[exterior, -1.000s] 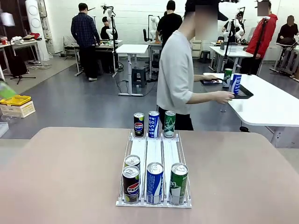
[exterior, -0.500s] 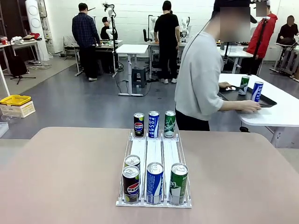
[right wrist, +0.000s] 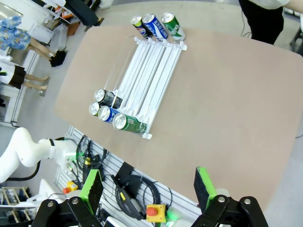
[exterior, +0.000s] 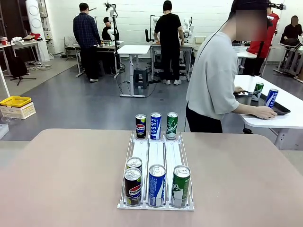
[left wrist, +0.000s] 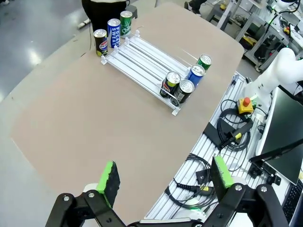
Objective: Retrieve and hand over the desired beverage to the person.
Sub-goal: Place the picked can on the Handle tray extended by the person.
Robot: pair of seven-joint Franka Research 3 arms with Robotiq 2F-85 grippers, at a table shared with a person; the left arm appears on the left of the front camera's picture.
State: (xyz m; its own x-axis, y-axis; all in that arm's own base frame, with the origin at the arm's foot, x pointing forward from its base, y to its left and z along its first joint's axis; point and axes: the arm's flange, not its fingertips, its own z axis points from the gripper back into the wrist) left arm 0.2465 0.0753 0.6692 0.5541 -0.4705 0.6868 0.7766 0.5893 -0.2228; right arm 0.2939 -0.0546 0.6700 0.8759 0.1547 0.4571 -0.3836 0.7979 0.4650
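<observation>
left hand [left wrist: 163, 177] open, right hand [right wrist: 149, 187] open

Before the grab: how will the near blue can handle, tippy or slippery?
The blue can is tall and slim, so a high push would likely tip it. Its smooth printed wall may slip, though the green pads should help. The tab looks unopened, so it is probably full and fairly heavy; the rack rails steady it sideways.
</observation>
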